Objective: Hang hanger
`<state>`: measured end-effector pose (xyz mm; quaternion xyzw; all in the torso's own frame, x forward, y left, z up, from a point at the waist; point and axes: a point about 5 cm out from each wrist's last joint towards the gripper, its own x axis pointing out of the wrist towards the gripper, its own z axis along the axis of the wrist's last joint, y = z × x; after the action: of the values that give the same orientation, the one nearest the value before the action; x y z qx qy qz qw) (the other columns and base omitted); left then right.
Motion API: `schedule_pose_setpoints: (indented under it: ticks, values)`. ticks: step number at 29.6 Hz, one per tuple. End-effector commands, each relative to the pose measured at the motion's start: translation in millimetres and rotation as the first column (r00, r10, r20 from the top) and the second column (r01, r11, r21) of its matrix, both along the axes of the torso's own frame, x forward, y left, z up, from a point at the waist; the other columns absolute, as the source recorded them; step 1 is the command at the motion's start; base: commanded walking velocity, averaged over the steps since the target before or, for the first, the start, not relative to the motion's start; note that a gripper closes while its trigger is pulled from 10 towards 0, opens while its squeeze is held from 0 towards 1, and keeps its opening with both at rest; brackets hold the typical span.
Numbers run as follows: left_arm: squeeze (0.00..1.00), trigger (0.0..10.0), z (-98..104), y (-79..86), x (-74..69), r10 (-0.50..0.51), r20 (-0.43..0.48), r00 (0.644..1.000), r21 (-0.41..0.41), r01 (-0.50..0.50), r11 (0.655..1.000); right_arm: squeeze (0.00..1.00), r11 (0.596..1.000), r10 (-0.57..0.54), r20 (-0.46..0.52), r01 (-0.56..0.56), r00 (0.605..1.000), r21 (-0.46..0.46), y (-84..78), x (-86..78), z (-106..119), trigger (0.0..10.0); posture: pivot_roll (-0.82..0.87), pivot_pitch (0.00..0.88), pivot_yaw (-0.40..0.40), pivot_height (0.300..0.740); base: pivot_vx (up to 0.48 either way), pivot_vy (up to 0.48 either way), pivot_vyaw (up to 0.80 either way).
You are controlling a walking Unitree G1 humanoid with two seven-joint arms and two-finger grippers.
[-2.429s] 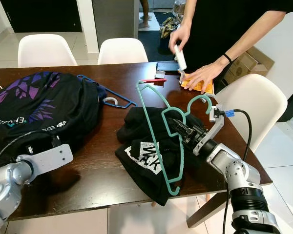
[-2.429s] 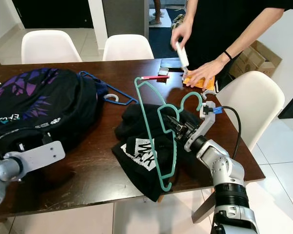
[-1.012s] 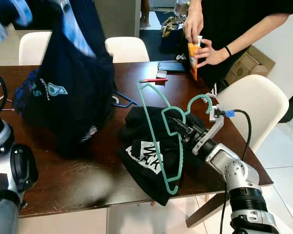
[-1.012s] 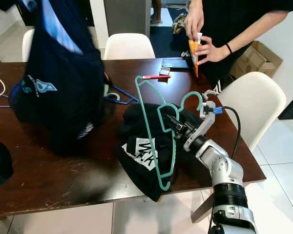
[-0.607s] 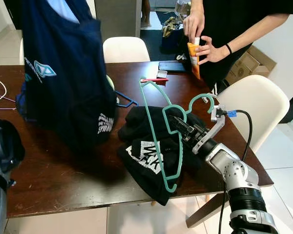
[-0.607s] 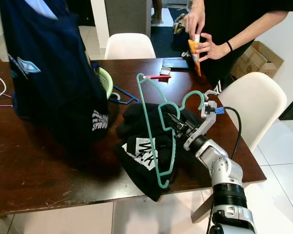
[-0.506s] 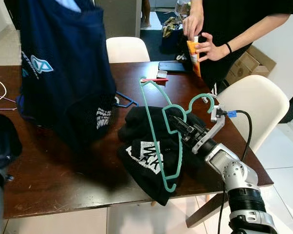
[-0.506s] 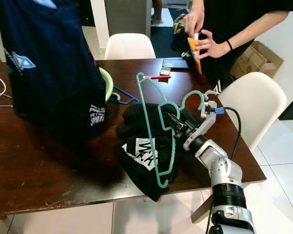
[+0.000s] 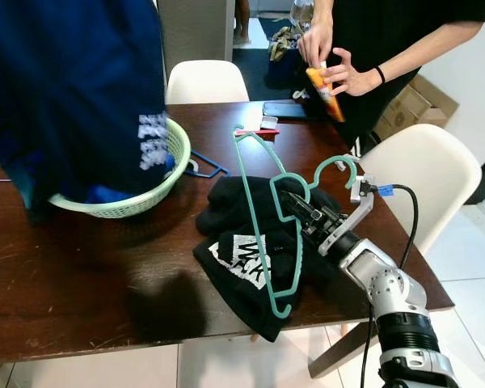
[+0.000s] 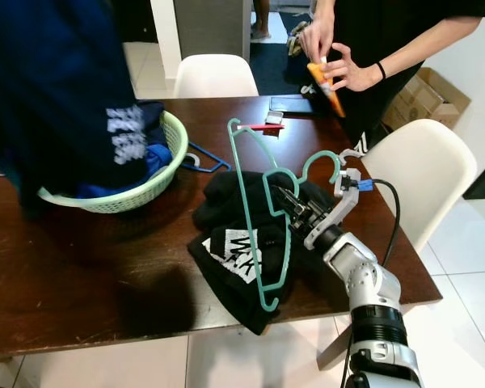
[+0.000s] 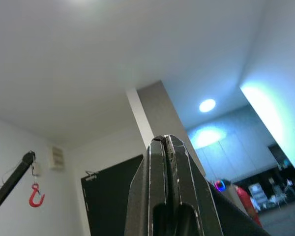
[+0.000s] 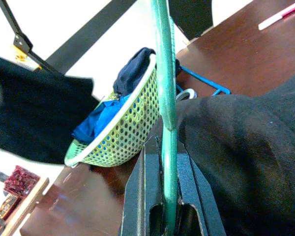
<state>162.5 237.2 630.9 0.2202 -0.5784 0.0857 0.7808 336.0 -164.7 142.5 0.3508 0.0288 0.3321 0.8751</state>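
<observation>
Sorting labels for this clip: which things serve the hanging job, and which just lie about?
Job: teal hanger, clamped in the right tool; red hook.

Lying about: green basket, black garment, blue hanger, red pen, phone.

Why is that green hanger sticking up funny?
The right gripper is pinching the green hanger by its bar, so it stands tilted over the crumpled black shirt on the table instead of hanging from its hook.
</observation>
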Motion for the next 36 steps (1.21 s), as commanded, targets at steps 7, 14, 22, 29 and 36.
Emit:
schedule_pose_setpoints:
  ticks: [7, 14, 22, 29, 36]
  values:
    - [0.00, 0.0, -9.3, 6.6, 46.6, -0.101, -0.122, 0.987, -0.109, 0.088, 0.990, 0.00, 0.999, -0.013, -0.001, 0.013, 1.000, 0.035, 1.7, -1.0, -3.2, 10.0, 0.18, 0.033, -0.009, 0.740, 0.000, 0.000, 0.00]
    - [0.00, 0.0, -22.8, 29.5, 61.7, -0.062, -0.159, 0.985, -0.208, 0.028, 0.978, 0.00, 0.999, -0.019, 0.001, 0.019, 1.000, 0.036, 0.6, -2.7, -3.3, 10.0, 0.18, 0.042, -0.002, 0.740, 0.000, 0.000, 0.00]
    - [0.00, 0.0, -121.6, 79.7, 98.2, 0.052, -0.424, 0.904, -0.327, -0.206, 0.922, 0.00, 0.999, -0.013, -0.008, 0.014, 1.000, 0.046, -2.6, -3.5, -1.4, 10.0, 0.17, 0.094, -0.010, 0.740, 0.000, 0.000, 0.00]
    - [0.00, 0.0, -253.7, 66.1, 118.7, -0.096, -0.652, 0.752, -0.476, -0.308, 0.824, 0.00, 0.999, -0.005, -0.014, 0.005, 1.000, 0.032, -4.4, -3.3, 0.5, 10.0, 0.15, 0.112, -0.024, 0.740, 0.000, 0.000, 0.00]
    - [0.00, 0.0, -328.8, 19.6, 112.0, -0.216, -0.761, 0.612, -0.495, -0.331, 0.803, 0.00, 1.000, 0.001, -0.019, -0.001, 1.000, 0.025, -6.5, -3.3, 1.3, 10.0, 0.16, 0.139, -0.028, 0.740, 0.000, 0.000, 0.00]
